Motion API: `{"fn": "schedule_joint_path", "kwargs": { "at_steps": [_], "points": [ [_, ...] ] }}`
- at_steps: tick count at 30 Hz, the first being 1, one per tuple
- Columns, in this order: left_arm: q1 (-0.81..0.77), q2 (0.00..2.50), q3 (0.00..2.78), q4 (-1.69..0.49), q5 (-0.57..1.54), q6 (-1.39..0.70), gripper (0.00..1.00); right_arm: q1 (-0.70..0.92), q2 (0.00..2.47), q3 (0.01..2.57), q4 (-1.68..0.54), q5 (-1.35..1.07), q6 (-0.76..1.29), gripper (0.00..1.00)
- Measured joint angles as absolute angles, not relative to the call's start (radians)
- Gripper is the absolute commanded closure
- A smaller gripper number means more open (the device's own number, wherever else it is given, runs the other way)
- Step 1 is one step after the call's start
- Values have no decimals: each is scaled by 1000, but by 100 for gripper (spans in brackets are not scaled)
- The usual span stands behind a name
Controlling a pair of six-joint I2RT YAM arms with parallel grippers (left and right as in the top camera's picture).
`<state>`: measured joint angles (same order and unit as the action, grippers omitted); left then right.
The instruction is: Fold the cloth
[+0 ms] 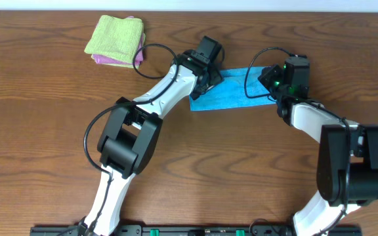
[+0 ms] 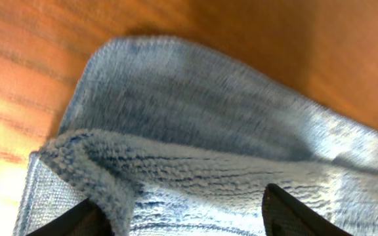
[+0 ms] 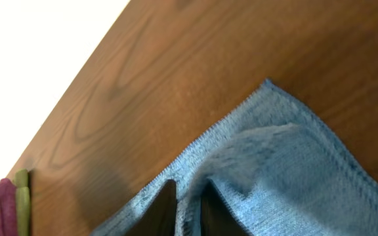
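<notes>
Cloth: sky-blue terry, folded into a long strip, lying mid-table between both grippers
Texture: looped fuzzy pile, flat stitched hem
Left gripper: jaws spread wide over the strip's left end
Right gripper: jaws nearly together, pinching a cloth fold
Table: brown wood grain

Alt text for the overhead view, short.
Two robot arms meet over a blue cloth, folded into a strip on a wooden table, with the left gripper at its left end and the right gripper at its right. A green cloth sits on a pink cloth at far left.
</notes>
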<state>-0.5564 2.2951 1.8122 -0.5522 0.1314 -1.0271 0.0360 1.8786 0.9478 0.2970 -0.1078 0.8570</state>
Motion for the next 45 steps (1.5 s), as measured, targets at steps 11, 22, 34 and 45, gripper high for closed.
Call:
{"fn": "schedule_joint_path", "kwargs": {
  "at_steps": [11,22,34,45],
  "points": [
    [-537,2295,1812,-463,47,-1111,23,36,1879,948,312,-101,824,1],
    [-501,2295,1812,-437,60,-1156,24,36,1879,948,286,-169,629,1],
    [-509,2295,1812,-633,413,-1152,20,-9,1881,953,4,-262,139,1],
    [-536,2295,1812,-698,292,-1148,21,15,1862,984,-167,-276,92,1]
  ]
}}
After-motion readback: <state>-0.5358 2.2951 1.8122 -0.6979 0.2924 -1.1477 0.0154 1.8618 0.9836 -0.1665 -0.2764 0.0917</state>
